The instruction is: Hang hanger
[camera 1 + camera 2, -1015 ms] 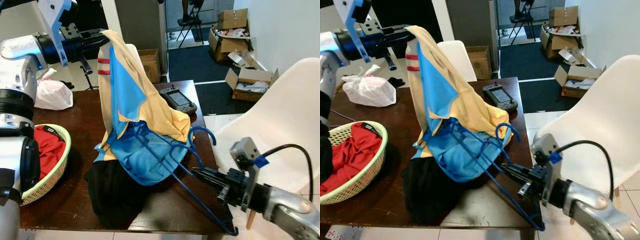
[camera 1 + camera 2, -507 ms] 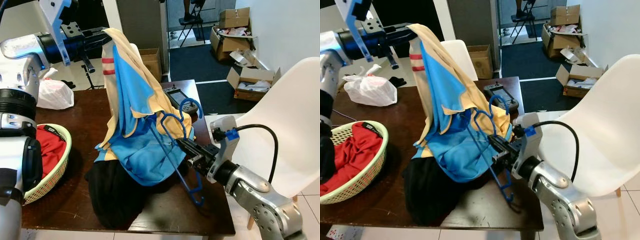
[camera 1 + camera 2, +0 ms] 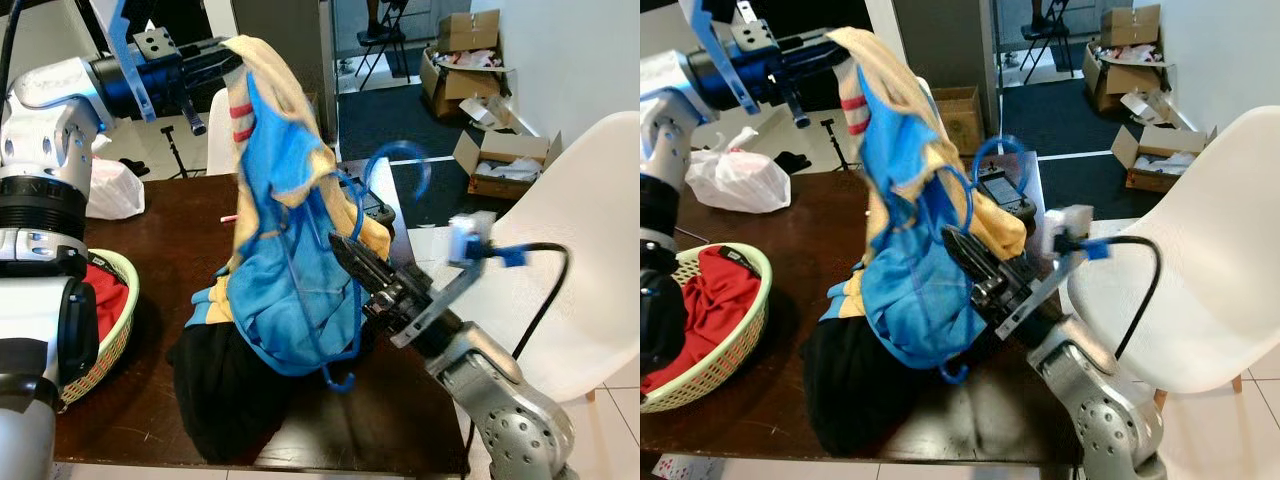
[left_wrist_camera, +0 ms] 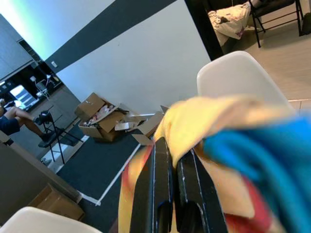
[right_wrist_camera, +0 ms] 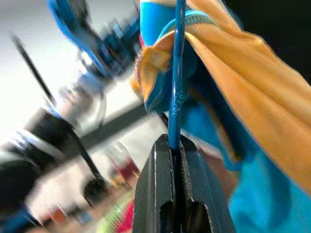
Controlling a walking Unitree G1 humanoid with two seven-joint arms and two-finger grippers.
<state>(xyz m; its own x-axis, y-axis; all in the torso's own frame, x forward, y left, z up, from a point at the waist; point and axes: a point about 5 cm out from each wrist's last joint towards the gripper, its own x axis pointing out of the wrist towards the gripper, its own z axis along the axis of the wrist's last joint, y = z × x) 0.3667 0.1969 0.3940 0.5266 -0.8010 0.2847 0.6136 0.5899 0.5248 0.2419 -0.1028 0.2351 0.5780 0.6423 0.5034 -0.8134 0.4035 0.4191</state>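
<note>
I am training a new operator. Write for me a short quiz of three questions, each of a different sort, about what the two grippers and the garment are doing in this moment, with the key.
1. True or false: the left gripper is shut on the yellow and blue garment and holds it up above the table.
2. What does the right gripper hold?
A. the blue hanger
B. the red cloth
C. the white plastic bag
3. Fill in: the red cloth lies in the ____.

Key: 1 true; 2 A; 3 basket.
</note>
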